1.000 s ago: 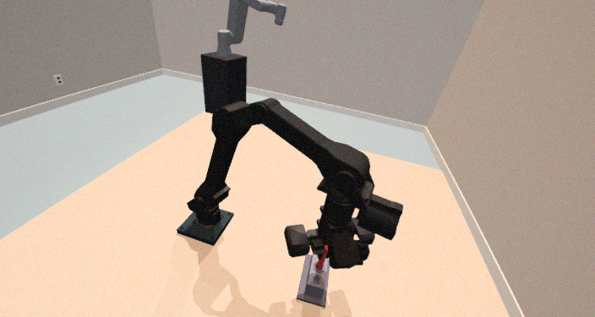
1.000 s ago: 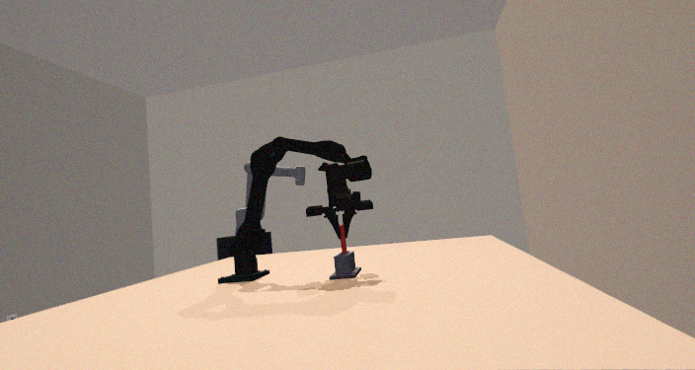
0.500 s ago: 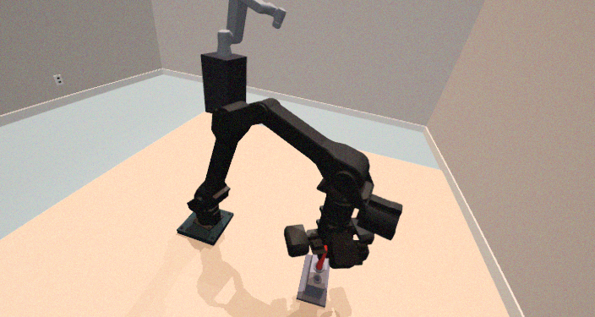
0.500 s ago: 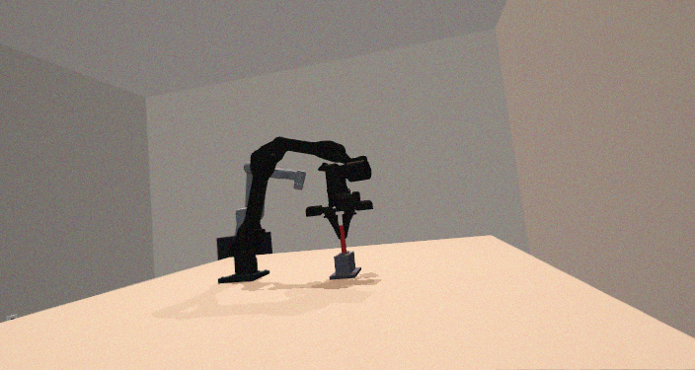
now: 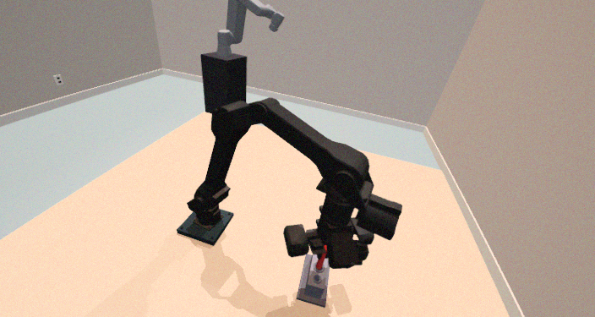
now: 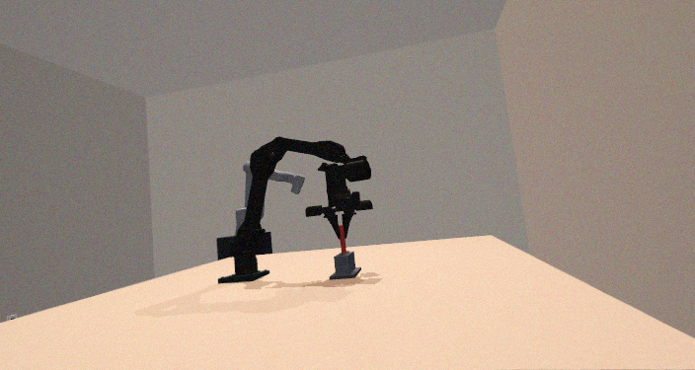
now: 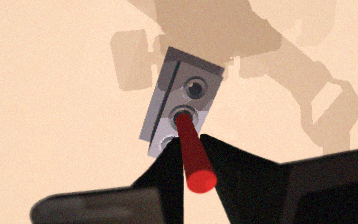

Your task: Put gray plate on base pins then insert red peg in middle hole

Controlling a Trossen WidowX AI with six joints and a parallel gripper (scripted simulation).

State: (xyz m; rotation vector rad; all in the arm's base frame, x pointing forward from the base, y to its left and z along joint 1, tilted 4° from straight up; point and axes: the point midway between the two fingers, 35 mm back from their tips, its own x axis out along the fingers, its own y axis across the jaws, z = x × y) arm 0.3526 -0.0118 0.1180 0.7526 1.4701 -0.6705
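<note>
The gray plate lies flat on the block of the base, with its holes in a row; the lower hole in the wrist view is partly hidden by a finger. My gripper is shut on the red peg, above the plate. The peg stands nearly upright, leaning slightly, and its lower end is at the mouth of the middle hole. How deep it reaches cannot be told. Much of the peg stands out above the plate.
The arm's own dark mounting plate is left of the base in the top and exterior views. A gray arm on a black box stands in the background. The arm's shadow falls around the base.
</note>
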